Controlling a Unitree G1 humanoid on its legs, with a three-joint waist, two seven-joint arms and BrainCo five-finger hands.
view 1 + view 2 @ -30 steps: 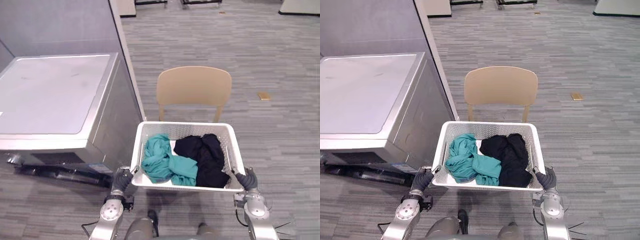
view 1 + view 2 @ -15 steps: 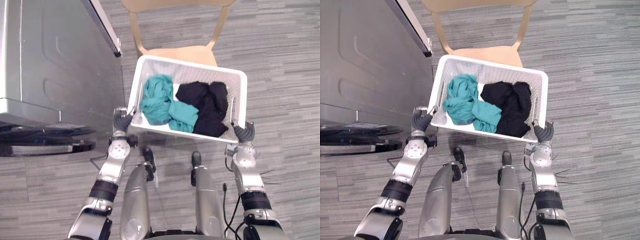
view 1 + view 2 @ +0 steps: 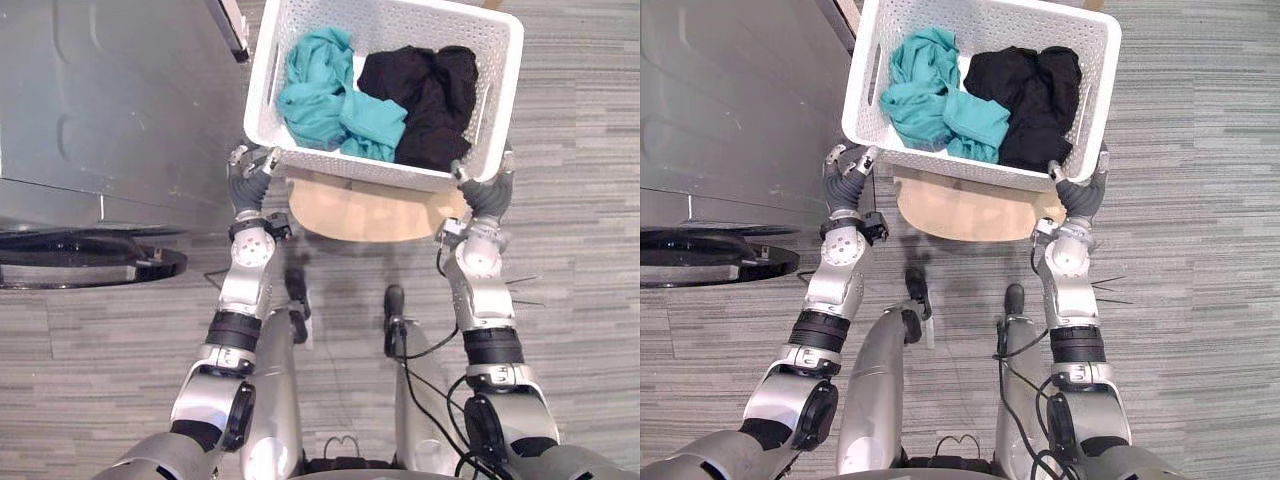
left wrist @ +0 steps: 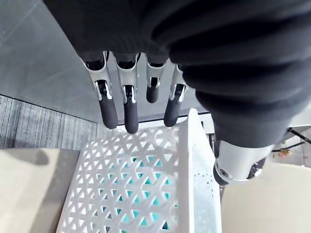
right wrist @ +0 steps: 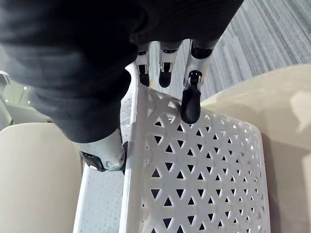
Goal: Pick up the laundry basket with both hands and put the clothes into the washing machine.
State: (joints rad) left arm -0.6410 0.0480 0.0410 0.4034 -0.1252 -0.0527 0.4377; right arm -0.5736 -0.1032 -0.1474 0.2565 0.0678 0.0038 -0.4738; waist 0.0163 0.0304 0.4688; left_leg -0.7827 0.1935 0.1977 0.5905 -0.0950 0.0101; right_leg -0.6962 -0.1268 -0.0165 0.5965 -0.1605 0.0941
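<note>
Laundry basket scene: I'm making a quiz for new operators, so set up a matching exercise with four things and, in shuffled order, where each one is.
Things:
1. teal garment
2. black garment
3. chair seat
4. washing machine

Places:
A. beneath the laundry basket
B. in the basket, on the robot's right side
C. beside the basket, to the robot's left
D. in the basket, on the robot's left side

Pairs: 1-D, 2-B, 3-A, 4-C.
</note>
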